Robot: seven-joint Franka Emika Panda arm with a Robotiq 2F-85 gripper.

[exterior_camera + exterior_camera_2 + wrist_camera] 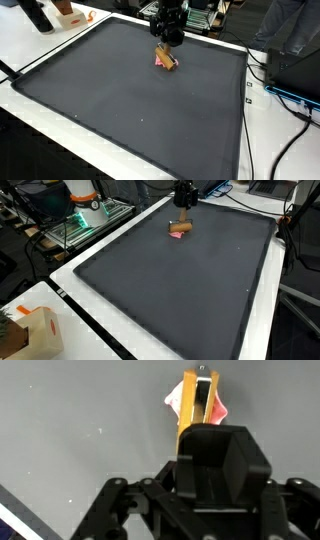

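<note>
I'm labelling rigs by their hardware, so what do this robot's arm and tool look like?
The tool is matte black throughout: a blocky central housing with jointed linkage bars on either side in the wrist view. No markings or cables show; the arm itself is mostly out of frame.

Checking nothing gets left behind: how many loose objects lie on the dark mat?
1: a pink flat piece near the dark mat far edge, below the claw, which holds a brown wooden block. Others may hide under it.

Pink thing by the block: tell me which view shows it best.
Wrist view: the pink thing is close up, peeking out on both sides of the block. Both exterior views show only a tiny pink sliver beside the block.
</note>
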